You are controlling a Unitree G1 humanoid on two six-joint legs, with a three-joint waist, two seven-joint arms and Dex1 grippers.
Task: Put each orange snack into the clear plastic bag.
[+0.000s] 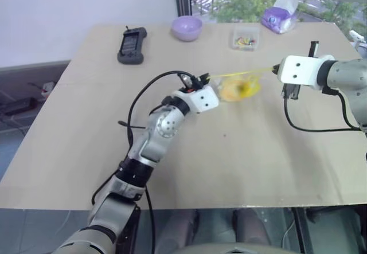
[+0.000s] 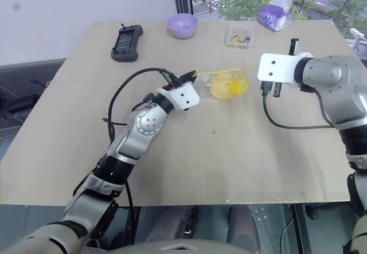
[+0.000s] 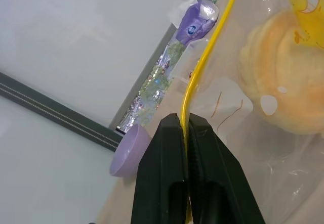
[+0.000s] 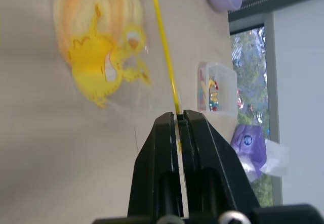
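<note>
Between the two grippers, the clear plastic bag (image 1: 238,85) hangs above the table (image 1: 229,156), stretched by its yellow zip strip (image 2: 226,69). At one end the left gripper (image 3: 188,128) has its black fingers pressed together on the strip; at the other end the right gripper (image 4: 178,117) is likewise clamped on the same strip. Below the taut strip, roughly midway from one gripper to the other, the orange snack (image 2: 226,86) rests inside the bag, its pale rounded body visible through the film beside the yellow print (image 4: 104,75). Beyond the grippers lie a purple bowl (image 1: 187,27), a small clear box (image 1: 245,37), a purple-white tissue pack (image 1: 278,18) and a black handheld device (image 1: 131,45), all well apart from the bag. Judged from this arrangement, the loading step appears complete and the bag is being held up or tensioned. To do this well, both grips should stay firm and the strip level, so that the snack does not slide toward the mouth.
</note>
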